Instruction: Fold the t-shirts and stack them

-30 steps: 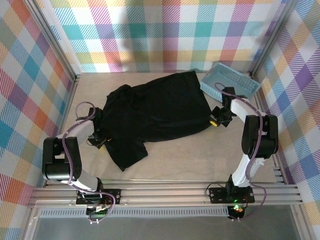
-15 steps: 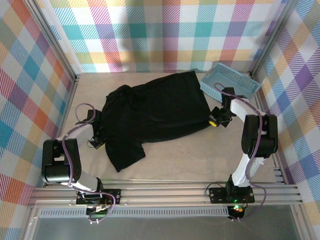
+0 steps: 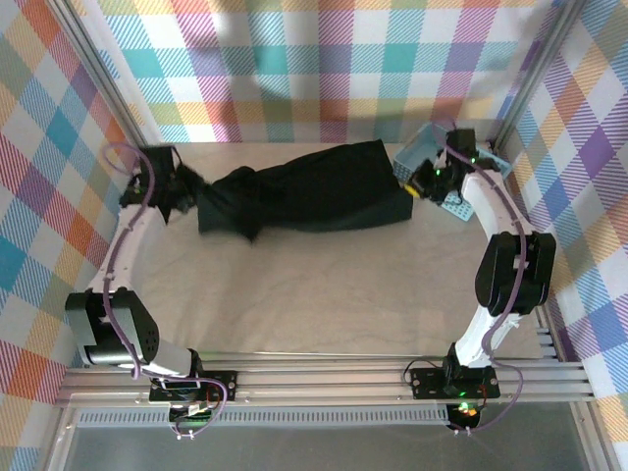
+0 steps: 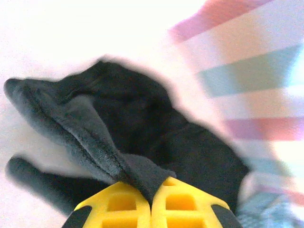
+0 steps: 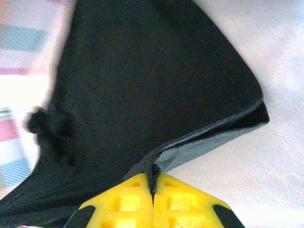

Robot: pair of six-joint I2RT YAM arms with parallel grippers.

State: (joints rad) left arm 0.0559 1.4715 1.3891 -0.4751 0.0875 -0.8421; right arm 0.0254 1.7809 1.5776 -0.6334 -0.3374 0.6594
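Your left tool (image 3: 184,193) is clamped on the left end of the black t-shirt (image 3: 314,186), and your right tool (image 3: 422,183) is clamped on its right end, just beside the blue basket (image 3: 414,157). The t-shirt stretches between them as a long, bunched band across the far part of the tabletop (image 3: 324,285). In both wrist views the yellow fingers (image 4: 118,209) press together with a fold of fabric pinched between them.

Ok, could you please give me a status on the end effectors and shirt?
Left end effector shut on black soft fabric t-shirt, left end. Right end effector shut on its right edge. Light blue plastic mesh basket crowding that side.
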